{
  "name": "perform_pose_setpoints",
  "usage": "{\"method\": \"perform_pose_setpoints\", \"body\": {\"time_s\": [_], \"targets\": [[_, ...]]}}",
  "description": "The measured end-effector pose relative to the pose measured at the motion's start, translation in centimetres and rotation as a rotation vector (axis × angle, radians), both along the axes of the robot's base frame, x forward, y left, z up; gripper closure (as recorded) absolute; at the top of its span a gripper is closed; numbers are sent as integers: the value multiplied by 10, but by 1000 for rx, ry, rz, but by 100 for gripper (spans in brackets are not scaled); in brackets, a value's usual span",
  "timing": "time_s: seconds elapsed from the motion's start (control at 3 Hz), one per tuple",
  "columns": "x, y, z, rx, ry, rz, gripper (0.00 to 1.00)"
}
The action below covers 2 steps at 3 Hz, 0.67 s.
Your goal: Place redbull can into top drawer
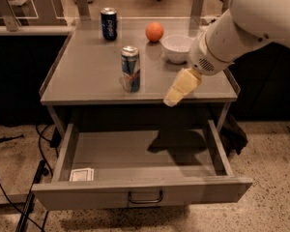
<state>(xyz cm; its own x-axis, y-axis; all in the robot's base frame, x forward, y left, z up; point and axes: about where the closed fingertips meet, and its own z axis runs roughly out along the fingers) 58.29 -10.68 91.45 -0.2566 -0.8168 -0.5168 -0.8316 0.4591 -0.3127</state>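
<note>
The redbull can (130,68), slim, silver and blue with a silver top, stands upright near the front middle of the grey table top (87,76). The top drawer (135,161) is pulled open below the table, with a small bar handle (145,197) on its front panel. My gripper (176,92) hangs from the white arm at the right, over the table's front edge, a short way right of the can and apart from it.
A dark blue Pepsi can (108,24), an orange (154,32) and a white bowl (178,47) stand at the back of the table. A small white card (81,174) lies in the drawer's front left corner. Cables run on the floor at left.
</note>
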Motion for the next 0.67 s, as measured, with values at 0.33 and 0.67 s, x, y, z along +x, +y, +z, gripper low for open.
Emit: {"method": "perform_pose_setpoints", "body": {"time_s": [0.33, 0.67], "targets": [[27, 32, -5, 39, -7, 19, 0], [43, 67, -9, 86, 4, 57, 0]]}}
